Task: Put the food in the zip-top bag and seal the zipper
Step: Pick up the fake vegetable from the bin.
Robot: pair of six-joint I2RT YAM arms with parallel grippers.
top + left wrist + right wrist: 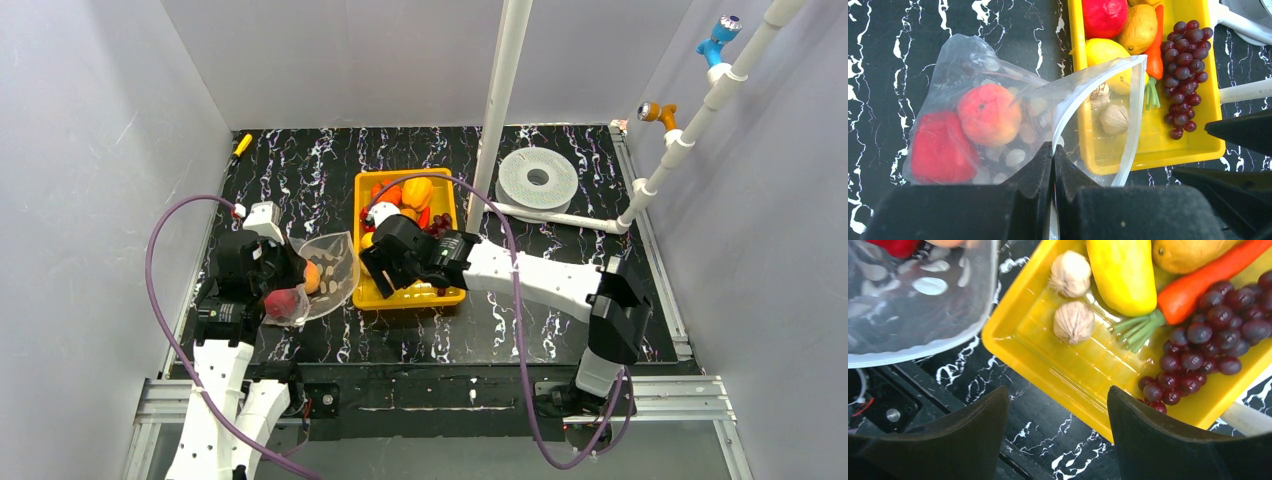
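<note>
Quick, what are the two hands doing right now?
Left hand: closed, pinching the zip-top bag.
Right hand: open, holding nothing.

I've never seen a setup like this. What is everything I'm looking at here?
zip-top bag: 1, clear, on the table left of the tray
red fruit: 1, red, inside the bag
peach: 1, orange-pink, inside the bag
tray: 1, yellow, mid-table
grapes: 1 bunch, purple, in the tray
carrot: 1, orange, in the tray
lemon: 1, yellow, in the tray
potato: 1, tan, in the tray
pomegranate: 1, dark red, in the tray
bulbs: 2, pale tan, tray's near end
disc: 1, white, on the table right of the tray
table: 1, black marbled
left end effector: 1, black, shut on the bag's rim
right end effector: 1, black, open above the tray's near corner
</note>
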